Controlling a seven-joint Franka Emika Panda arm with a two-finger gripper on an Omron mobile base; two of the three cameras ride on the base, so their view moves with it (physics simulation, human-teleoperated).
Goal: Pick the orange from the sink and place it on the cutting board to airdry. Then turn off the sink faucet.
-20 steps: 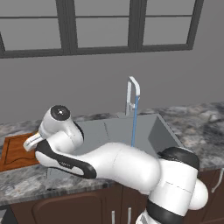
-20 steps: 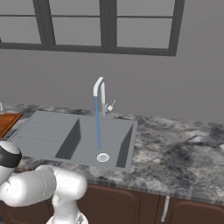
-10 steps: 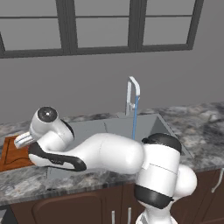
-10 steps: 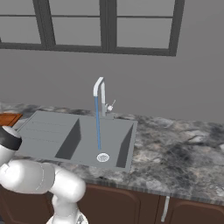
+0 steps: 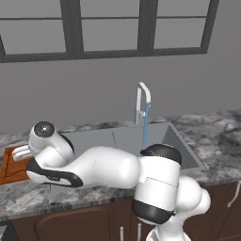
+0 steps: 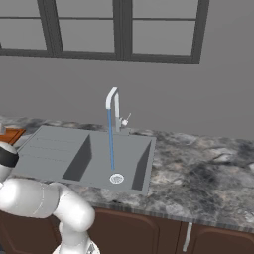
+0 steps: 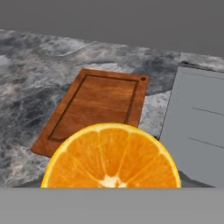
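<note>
One half orange [image 7: 111, 157] fills the lower middle of the hand view, its cut face with pale segments turned toward the camera. It sits right in front of the lens, where the gripper's fingertips would rise, and it covers them, so I cannot tell whether the jaws are closed on it or parted. Beyond the fruit lies the cutting board [image 7: 98, 106], a reddish-brown rectangle with a groove round its edge, flat on the dark marbled counter [image 7: 30, 74]. The orange overlaps the board's near edge in this view; whether it touches the wood cannot be made out.

Just beside the board's long edge, with a narrow strip of counter between, the grey ribbed drainboard side of the sink [image 7: 201, 131] begins.

From the left base view, the arm reaches from the lower right across the front of the sink [image 5: 117, 139] to the counter's left end, its wrist over the cutting board [image 5: 9, 167]. The hand's white fingertips are visible beside the wrist there.

At the sink's back edge stands the sink faucet [image 6: 115, 106], its gooseneck arched over the deeper basin and its small lever sticking out to the side. A thin blue stream of water [image 6: 111, 144] runs from the spout straight down to the round silver drain [image 6: 116, 178] on the basin floor. Dark-framed windows [image 6: 124, 27] line the grey wall behind.
</note>
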